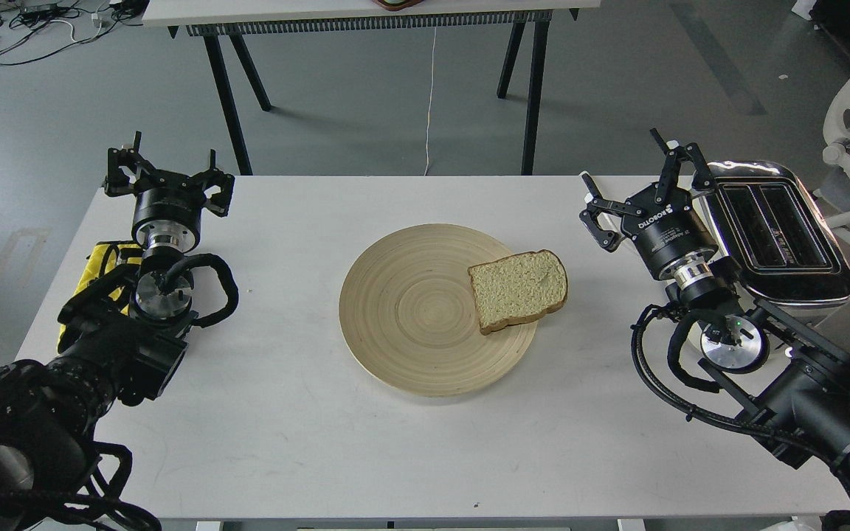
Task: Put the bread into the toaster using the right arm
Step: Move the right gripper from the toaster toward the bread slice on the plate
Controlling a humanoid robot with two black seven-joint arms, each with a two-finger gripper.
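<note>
On the plate's (395, 346) right rim bread (519, 289), right end effector (628, 184) spread empty beside toaster (779, 228), left end effector (168, 173) released.

Bright, even overhead light; soft shadows under the far table's legs (226, 88), glare on the toaster (772, 221) chrome, everything sharp, edges slightly bowed.

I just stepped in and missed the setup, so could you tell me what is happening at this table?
Nothing is being held yet. The bread lies on the right side of the wooden plate mid-table. The right gripper is open and empty, hovering between the plate and the toaster, whose slots are empty. The left gripper is open too, on the table's left side above a yellow item.
</note>
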